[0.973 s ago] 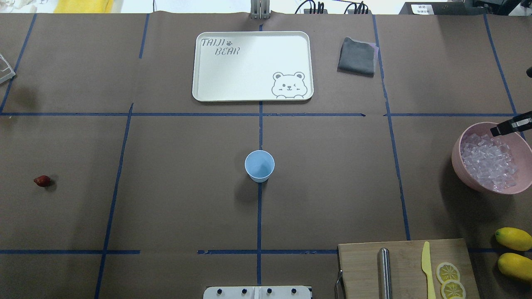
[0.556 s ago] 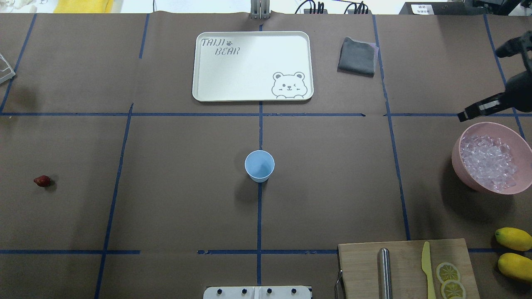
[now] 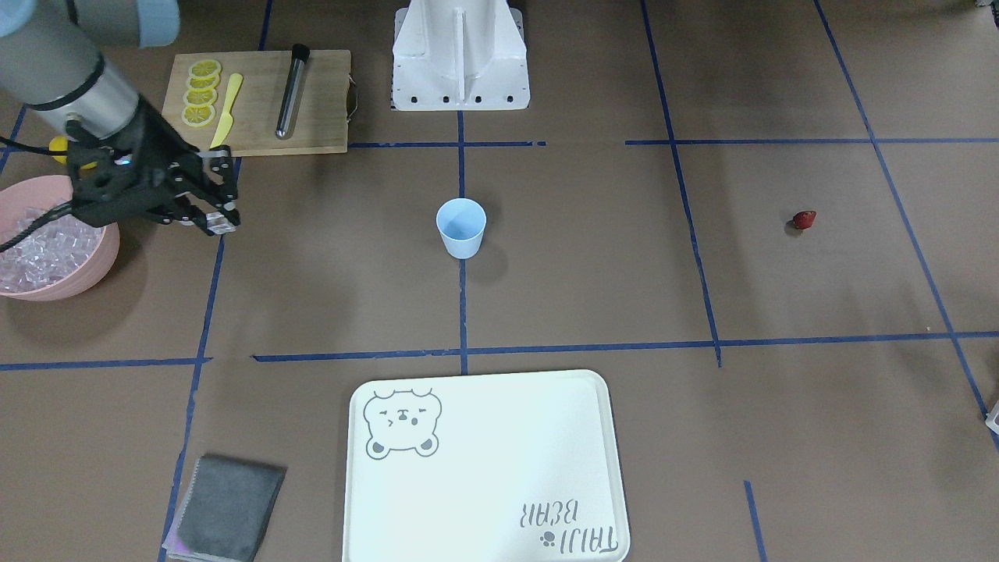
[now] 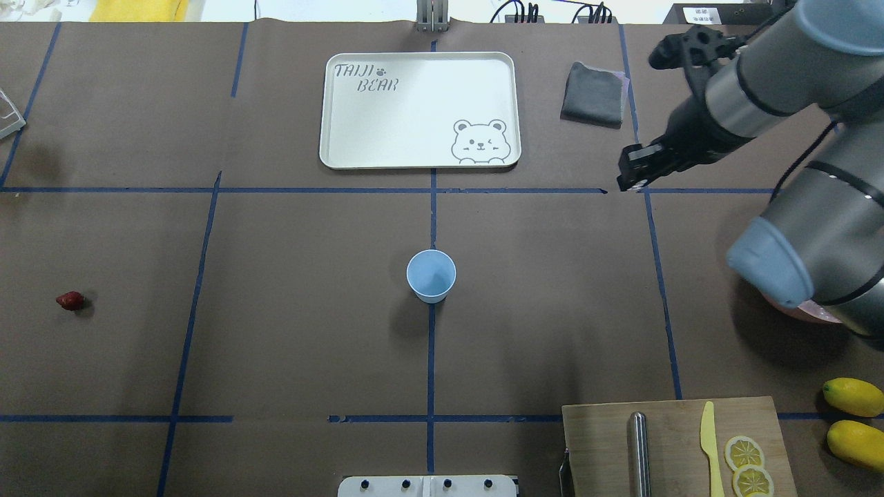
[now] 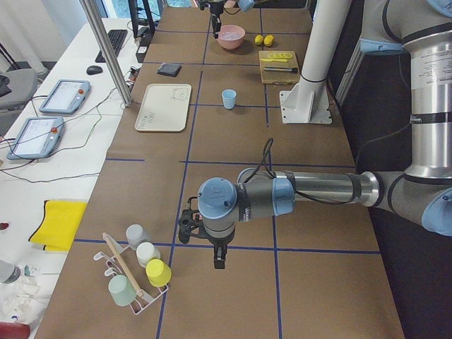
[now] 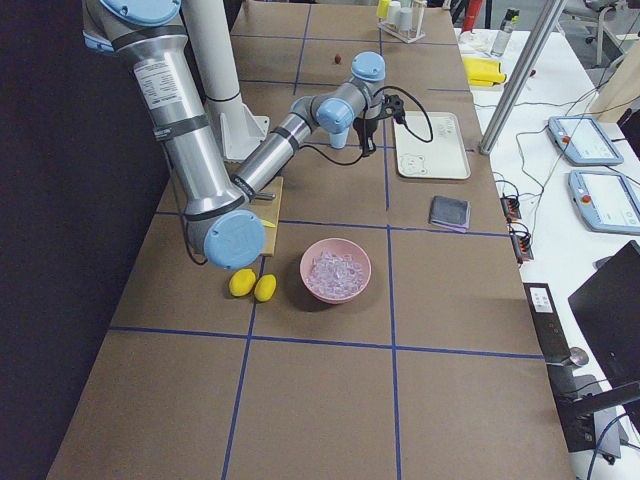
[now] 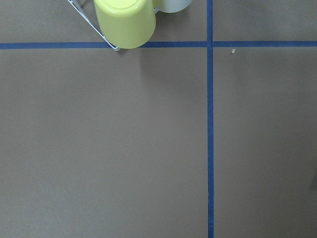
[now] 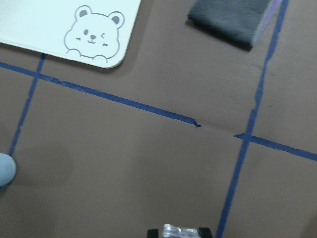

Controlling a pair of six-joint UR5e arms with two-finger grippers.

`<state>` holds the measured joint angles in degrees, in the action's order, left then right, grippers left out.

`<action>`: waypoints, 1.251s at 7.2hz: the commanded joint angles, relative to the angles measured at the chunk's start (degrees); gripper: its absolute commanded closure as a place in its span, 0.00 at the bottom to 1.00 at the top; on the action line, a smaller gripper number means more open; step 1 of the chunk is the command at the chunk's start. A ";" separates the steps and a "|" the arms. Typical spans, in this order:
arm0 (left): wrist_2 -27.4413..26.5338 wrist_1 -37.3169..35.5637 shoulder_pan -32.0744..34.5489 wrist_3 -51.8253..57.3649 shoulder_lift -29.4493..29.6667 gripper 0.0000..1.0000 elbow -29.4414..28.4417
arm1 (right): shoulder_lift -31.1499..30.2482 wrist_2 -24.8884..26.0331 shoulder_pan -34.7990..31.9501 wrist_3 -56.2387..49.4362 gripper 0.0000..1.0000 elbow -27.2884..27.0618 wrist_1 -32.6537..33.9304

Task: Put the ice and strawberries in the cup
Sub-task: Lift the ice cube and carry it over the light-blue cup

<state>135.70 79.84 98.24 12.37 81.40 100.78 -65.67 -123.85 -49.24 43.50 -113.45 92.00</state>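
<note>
Light blue and upright, the cup (image 4: 431, 275) stands at the table's middle on a blue tape line, and we see nothing in it. The strawberry (image 4: 70, 300) lies alone on the brown paper far out on the robot's left side, well apart from the cup.

The right arm enters the overhead view from the right edge. Its elbow hangs over the pink bowl (image 3: 78, 285) and its forearm reaches toward the centre. In the front-facing view the right gripper (image 3: 221, 222) is off the table just past the bowl's cup-side rim, tilted with its fingers pointing down and toward the cup. The fingers are closed on one clear ice cube (image 8: 181, 231), which the right wrist camera shows pinched between the tips. The rest of the ice (image 3: 35, 250) is heaped in the bowl. Gripper and cup are well apart.

The left arm shows only in the left side view, stretched high above the table's near end, with the left gripper (image 5: 219, 258) pointing straight down over a tape line near a wire rack of upturned cups (image 5: 138, 265). We cannot tell whether its fingers are apart or together.
</note>
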 commanded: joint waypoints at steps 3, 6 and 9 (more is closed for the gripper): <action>0.00 -0.04 -0.15 0.03 -0.02 0.00 -0.05 | 18.44 17.56 16.51 17.38 0.96 12.08 1.34; 0.00 -0.21 -0.24 0.03 -0.10 0.00 -0.14 | 21.90 25.58 23.47 21.26 0.82 16.50 1.34; 0.00 -0.21 -0.24 0.03 -0.63 0.00 -0.05 | 21.90 25.59 24.01 21.18 0.79 16.16 5.03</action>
<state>135.70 79.63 98.00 12.39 80.89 100.71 -43.80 -98.37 -25.51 64.64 -97.33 96.39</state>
